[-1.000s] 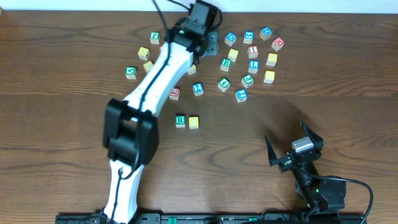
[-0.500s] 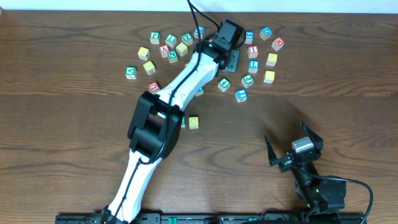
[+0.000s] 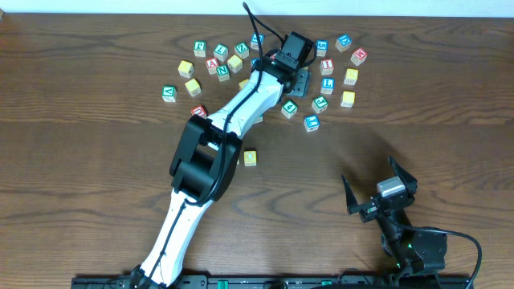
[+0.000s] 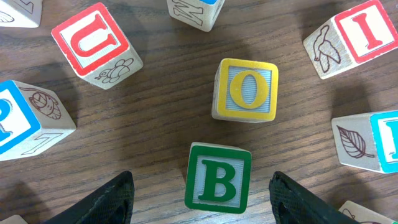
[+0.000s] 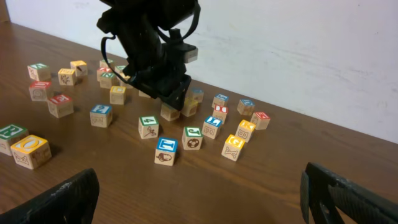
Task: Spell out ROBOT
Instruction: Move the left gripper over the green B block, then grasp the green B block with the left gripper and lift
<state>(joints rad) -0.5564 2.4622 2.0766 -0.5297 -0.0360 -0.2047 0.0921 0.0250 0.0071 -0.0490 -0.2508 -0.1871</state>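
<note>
While the left jaws hang spread either side of the B block point(image 4: 217, 177), amid the far cluster, the O block point(image 4: 245, 90) sits just beyond (near enough to get nudged); an off-centre squeeze could twist B loose.

Wears white shells along the left arm point(image 3: 245, 100), broken by bulky black joint housings point(image 3: 199, 160). Trails a thin black cable point(image 3: 259, 22) off that wrist. Ends in matte black, wedge-tipped fingers point(image 4: 111, 200) on the left hand point(image 4: 202, 202). Goes black all over on the right arm point(image 3: 405, 237), carries a pale grey block point(image 3: 390, 187) by the right hand point(image 3: 376, 189), shows what may be small green lights point(image 3: 399, 245), and drags a looped cable point(image 3: 475, 249).
</note>
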